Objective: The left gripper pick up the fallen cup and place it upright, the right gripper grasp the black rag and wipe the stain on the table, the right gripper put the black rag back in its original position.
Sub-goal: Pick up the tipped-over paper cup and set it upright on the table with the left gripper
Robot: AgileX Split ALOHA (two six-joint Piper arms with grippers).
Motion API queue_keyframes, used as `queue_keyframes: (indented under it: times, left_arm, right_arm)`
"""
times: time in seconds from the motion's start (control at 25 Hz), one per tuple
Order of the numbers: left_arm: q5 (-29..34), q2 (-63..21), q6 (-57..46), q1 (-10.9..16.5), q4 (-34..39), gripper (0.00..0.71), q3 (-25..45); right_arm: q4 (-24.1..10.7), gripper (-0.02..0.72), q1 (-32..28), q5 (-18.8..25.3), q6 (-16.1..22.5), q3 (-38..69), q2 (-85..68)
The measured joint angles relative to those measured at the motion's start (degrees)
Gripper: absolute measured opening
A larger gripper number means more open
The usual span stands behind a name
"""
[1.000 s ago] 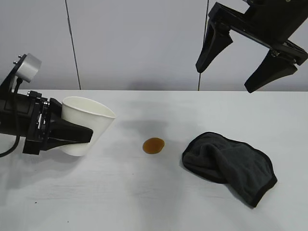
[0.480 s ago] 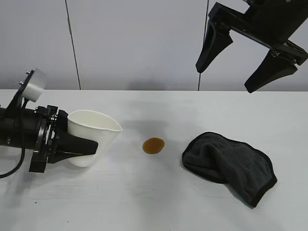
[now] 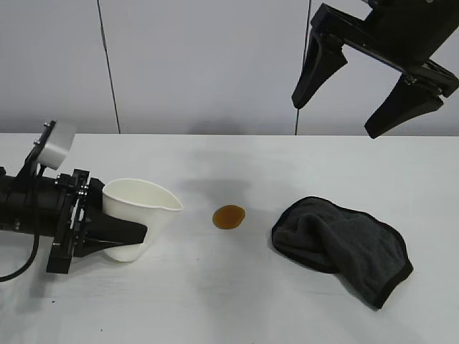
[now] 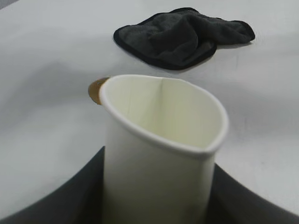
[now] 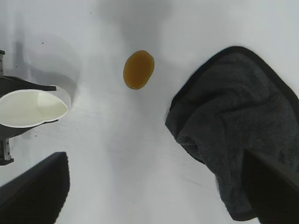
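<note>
My left gripper (image 3: 129,235) is shut on the white paper cup (image 3: 140,213), low at the table's left. The cup is tilted, mouth up and to the right, its base at or just above the tabletop; the squeeze pinches its rim. It fills the left wrist view (image 4: 159,154) and shows in the right wrist view (image 5: 32,108). The brown stain (image 3: 229,216) lies right of the cup, also in the right wrist view (image 5: 138,69). The black rag (image 3: 343,246) lies crumpled right of the stain (image 5: 238,121). My right gripper (image 3: 337,115) hangs open high above the rag.
The white table (image 3: 215,301) meets a pale grey back wall. A thin dark cable (image 3: 109,68) runs down the wall at the left, and another hangs at the right.
My left gripper has kept the cup tilted and lowered it toward the table, shifting slightly right. The right gripper has not moved.
</note>
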Motion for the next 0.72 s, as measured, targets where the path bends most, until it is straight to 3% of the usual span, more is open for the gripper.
queue_keyframes:
  times: [0.24,0.44,0.72]
  left_arm:
    - [-0.06,0.0,-0.33,0.0,-0.06,0.349,-0.07]
    - [-0.1,0.0,-3.23,0.17,-0.11,0.489,-0.12]
    - [-0.1,0.0,-3.76,0.29,-0.11,0.51,-0.18]
  right_arm:
    - [0.0,0.694,0.0,-0.05,0.0,0.0,0.0]
    - [0.0,0.694,0.0,-0.05,0.0,0.0,0.0]
    - [0.0,0.694,0.0,0.0,0.0,0.0,0.0]
